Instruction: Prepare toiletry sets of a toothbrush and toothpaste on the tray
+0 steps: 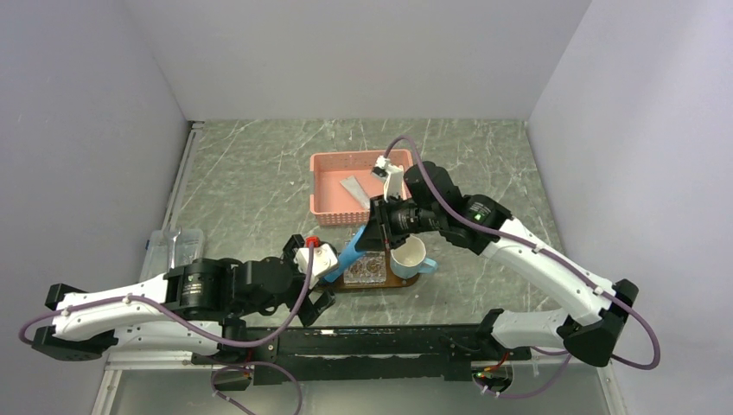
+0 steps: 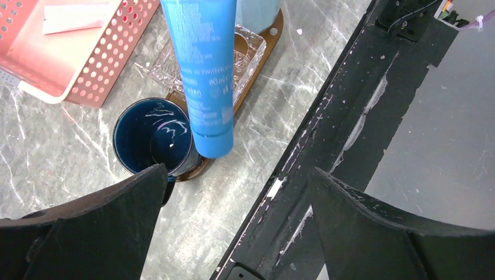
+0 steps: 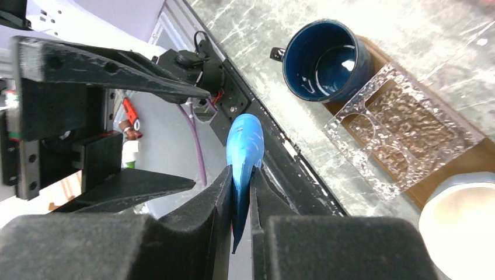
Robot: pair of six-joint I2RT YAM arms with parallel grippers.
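My right gripper [image 1: 370, 230] [image 3: 240, 175] is shut on the flat crimped end of a blue toothpaste tube [image 1: 348, 252] [image 3: 244, 146]. The tube hangs tilted over the left end of the dark-brown tray [image 1: 408, 278] [image 2: 258, 69], its cap end beside a dark blue mug [image 2: 153, 137] [image 3: 327, 58]. In the left wrist view the tube [image 2: 201, 70] is above and ahead of my left gripper [image 2: 236, 172] [image 1: 321, 287]. That gripper is open and empty, high above the table's near edge. I see no toothbrush for certain.
A clear square dish [image 1: 366, 268] [image 3: 403, 134] and a light mug [image 1: 411, 257] stand on the tray. A pink perforated basket [image 1: 327, 192] [image 2: 99, 64] behind it holds a flat white item [image 1: 354, 186]. A clear box [image 1: 175, 246] sits far left. The black rail [image 2: 350, 116] runs along the near edge.
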